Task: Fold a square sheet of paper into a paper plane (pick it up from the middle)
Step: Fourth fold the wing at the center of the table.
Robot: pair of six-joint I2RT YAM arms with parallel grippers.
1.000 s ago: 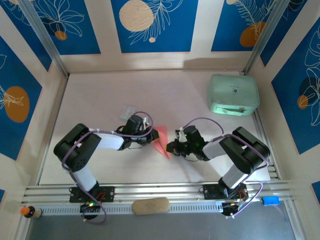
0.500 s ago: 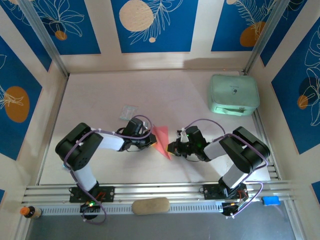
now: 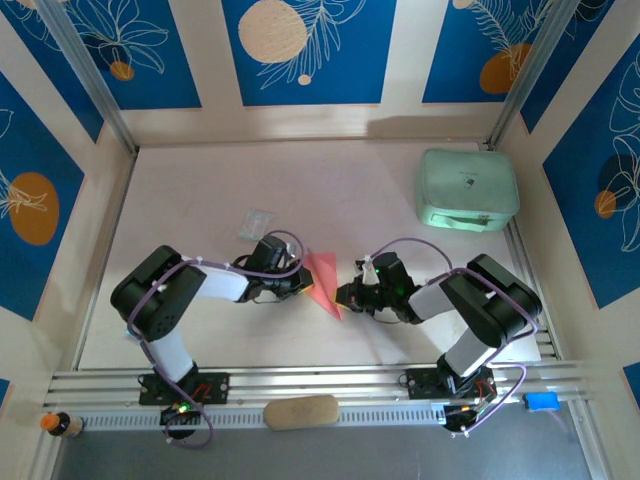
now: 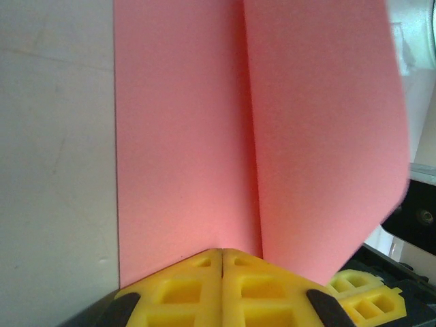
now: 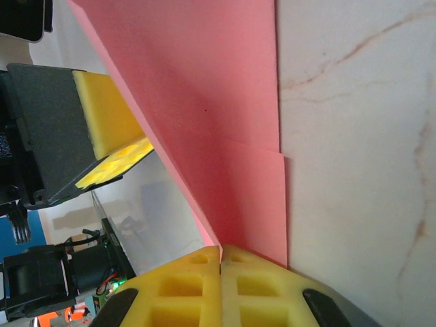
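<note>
right gripper [image 5: 221,252] pinching paper plane [image 5: 204,82], marbled table [image 5: 354,170]

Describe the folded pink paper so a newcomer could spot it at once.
On the pale table, in its near half, the folded paper is pinched between the left gripper and the right gripper. It is the sole salmon-pink, pointed thing there, unlike the mint-green case and the clear packet.

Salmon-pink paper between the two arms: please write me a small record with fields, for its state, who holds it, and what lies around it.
object: salmon-pink folded paper sheet, one centre crease visible
left end effector: shut on the sheet's left side
right end effector: shut on its other side
surface below: pale table
far right corner: mint-green rounded case
behind left end effector: small clear plastic packet
</note>
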